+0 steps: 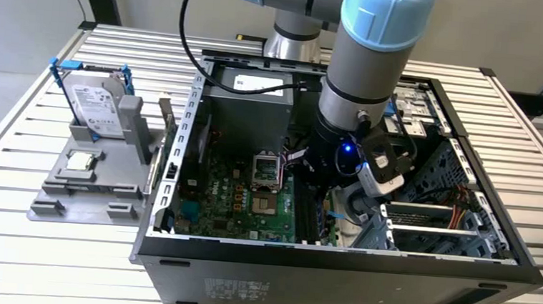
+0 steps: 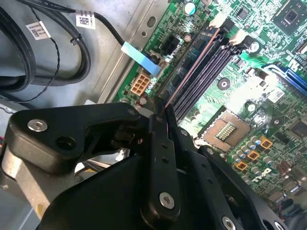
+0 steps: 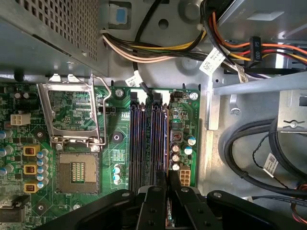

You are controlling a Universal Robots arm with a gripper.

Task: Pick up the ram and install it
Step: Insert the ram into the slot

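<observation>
black fingers (image 2: 160,120) pinch the ram (image 2: 192,72) edge-on over the memory slots (image 3: 148,139) | second wrist view: ram's thin edge | exterior view: hard drive (image 1: 96,104) on the desk (image 1: 23,142)

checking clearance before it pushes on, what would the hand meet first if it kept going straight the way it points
Most likely the memory slots on the motherboard. The hand is shut on the ram, whose edge runs along the slot nearest the board's edge. How far above the slot it sits is unclear.

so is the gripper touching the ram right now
Touching. In the second wrist view the gripper fingers are closed flat against the ram, seen edge-on, which extends from between them over the memory slots.
</observation>
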